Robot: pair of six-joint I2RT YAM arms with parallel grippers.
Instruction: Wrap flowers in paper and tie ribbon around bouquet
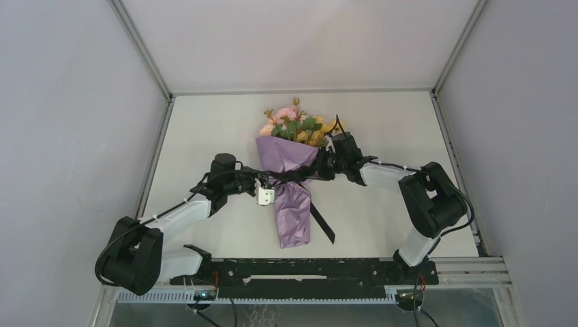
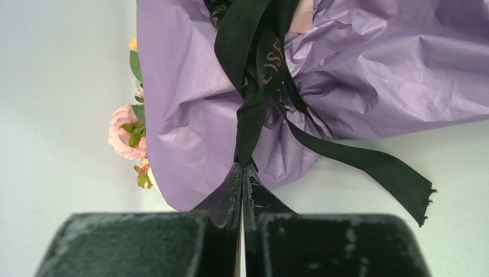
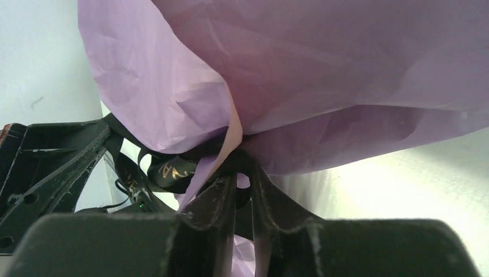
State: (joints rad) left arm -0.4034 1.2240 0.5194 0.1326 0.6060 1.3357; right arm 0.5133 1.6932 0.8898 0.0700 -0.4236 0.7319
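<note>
Top view: bouquet (image 1: 292,204) lies mid-table (image 1: 204,136), blossoms at the far end, ribbon (image 1: 322,221) round its waist.
Left wrist: left gripper (image 2: 242,173) pinched tight on the ribbon.
Right wrist: right gripper (image 3: 243,176) narrowly parted against the paper (image 3: 346,69); cannot tell whether it grips anything.

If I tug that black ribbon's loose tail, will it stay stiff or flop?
Probably flops: the narrow black woven ribbon trails limp and flat across the white table. Its frayed end suggests it may unravel. A pull would likely cinch the puckered lilac paper tighter.
</note>
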